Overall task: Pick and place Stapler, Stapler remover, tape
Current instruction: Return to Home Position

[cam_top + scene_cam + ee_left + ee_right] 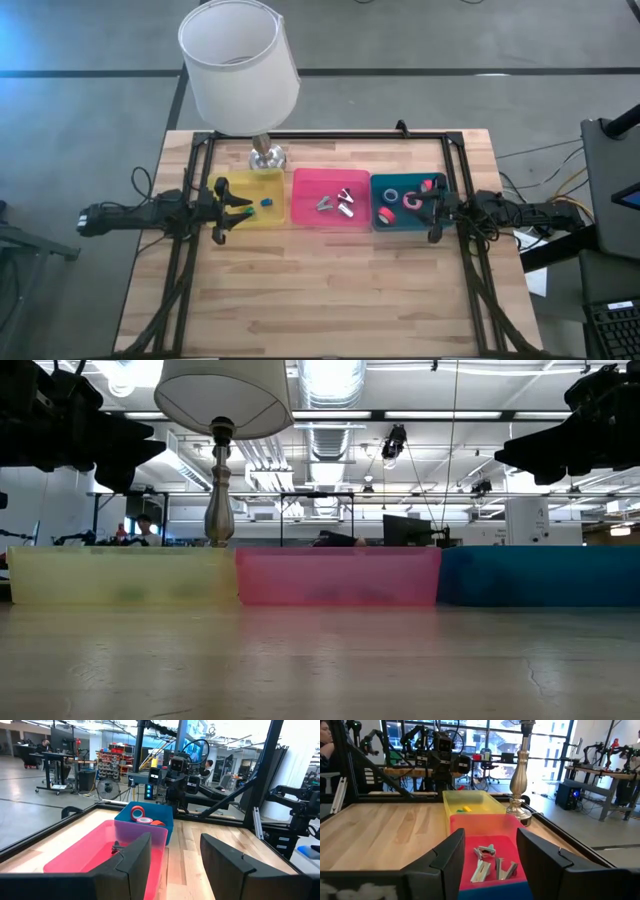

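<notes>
Lampshade (238, 60) at 12 o'clock aside, I read left gripper (176, 840) and right gripper (491, 835) both spread and empty, the tape (411, 202) rolls lying in the blue bin (400, 228) at 3 o'clock of the pink bin (330, 227): likely light, stiff rings, best pinched across the outer edge.

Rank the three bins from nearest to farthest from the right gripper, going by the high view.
1. Blue bin, right end of the row, at the right gripper.
2. Pink bin, middle.
3. Yellow bin, left end.
</notes>
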Controlling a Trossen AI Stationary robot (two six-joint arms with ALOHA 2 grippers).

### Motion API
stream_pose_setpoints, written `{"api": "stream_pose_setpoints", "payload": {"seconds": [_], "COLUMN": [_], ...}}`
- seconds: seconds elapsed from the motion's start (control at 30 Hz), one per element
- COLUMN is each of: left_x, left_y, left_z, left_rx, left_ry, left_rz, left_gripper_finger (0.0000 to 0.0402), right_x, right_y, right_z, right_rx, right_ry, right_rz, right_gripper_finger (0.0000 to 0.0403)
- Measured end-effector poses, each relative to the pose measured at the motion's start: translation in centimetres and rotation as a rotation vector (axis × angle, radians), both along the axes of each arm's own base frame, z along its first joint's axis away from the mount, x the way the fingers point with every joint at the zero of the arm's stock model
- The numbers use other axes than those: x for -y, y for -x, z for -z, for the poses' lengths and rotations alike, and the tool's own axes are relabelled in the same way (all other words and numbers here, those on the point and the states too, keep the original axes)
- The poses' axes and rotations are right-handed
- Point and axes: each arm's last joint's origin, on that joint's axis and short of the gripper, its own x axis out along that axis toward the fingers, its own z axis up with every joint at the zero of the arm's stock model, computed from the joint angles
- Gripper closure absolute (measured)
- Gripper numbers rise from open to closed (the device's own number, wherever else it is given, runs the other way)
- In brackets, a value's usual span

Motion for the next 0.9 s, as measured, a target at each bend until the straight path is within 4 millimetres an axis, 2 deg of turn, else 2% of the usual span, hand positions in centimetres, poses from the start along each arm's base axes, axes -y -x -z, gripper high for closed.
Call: {"api": "stream_pose_setpoints", "payload": {"seconds": [0.43, 0.9], "left_x": [0.0, 0.0], "left_y": [0.0, 0.0], "left_z": [0.0, 0.0], "left_rx": [0.0, 0.0], "left_ry": [0.0, 0.0], "left_rz": [0.0, 0.0], "left_gripper_finger": [0.0227, 0.0227], "right_x": [0.0, 0.0], "right_y": [0.0, 0.0], "right_z": [0.0, 0.0], "right_rx": [0.0, 0.0], "right_ry": [-0.002, -0.002], "right_rz": [0.0, 0.0], "right_gripper_finger": [0.0241, 0.0229]}}
